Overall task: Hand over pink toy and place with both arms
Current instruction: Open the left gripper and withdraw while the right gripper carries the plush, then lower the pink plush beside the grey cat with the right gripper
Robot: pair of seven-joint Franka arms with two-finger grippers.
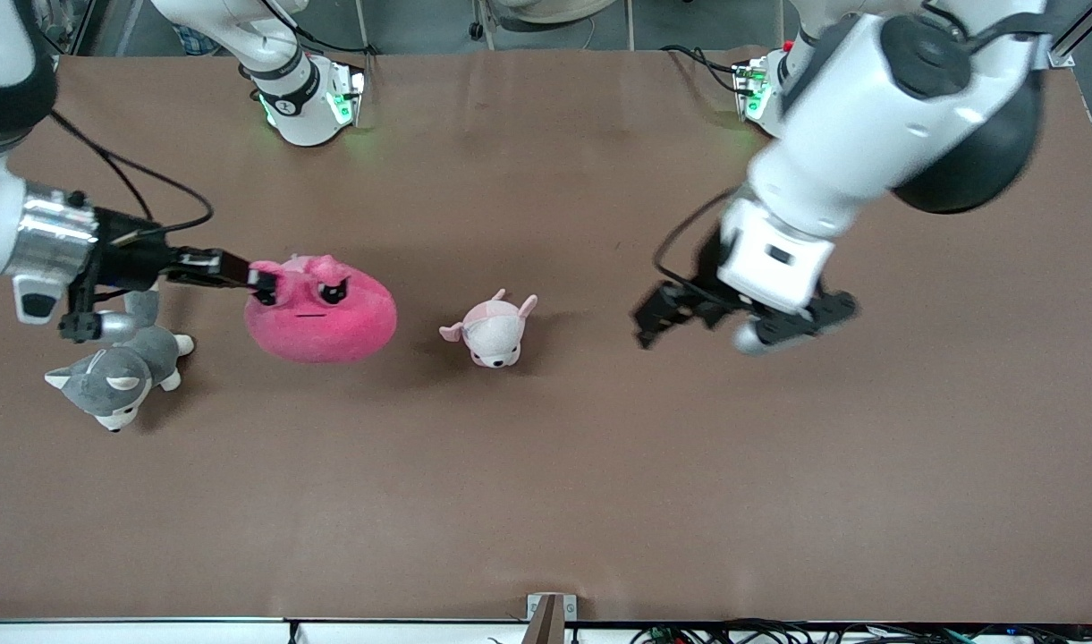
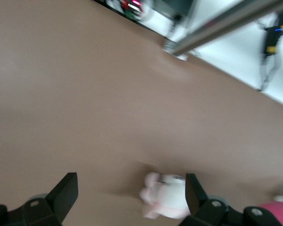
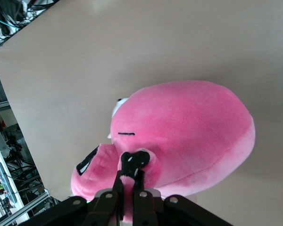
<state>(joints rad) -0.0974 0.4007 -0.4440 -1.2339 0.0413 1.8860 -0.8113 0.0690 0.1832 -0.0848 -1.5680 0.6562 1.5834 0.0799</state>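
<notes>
Your right gripper (image 1: 261, 283) already pinches the pink toy (image 1: 326, 313) at its top edge, fingers clenched on the plush near an ear. The toy looks raised high over the table (image 1: 546, 492), toward the right arm's end, between the grey dog (image 1: 121, 374) and the small pale plush (image 1: 494, 331). Your left gripper (image 1: 742, 324) hangs over bare table toward the left arm's end, fingers spread wide and holding nothing. So the grasp and the handover are done; I judge only the placing remains.
</notes>
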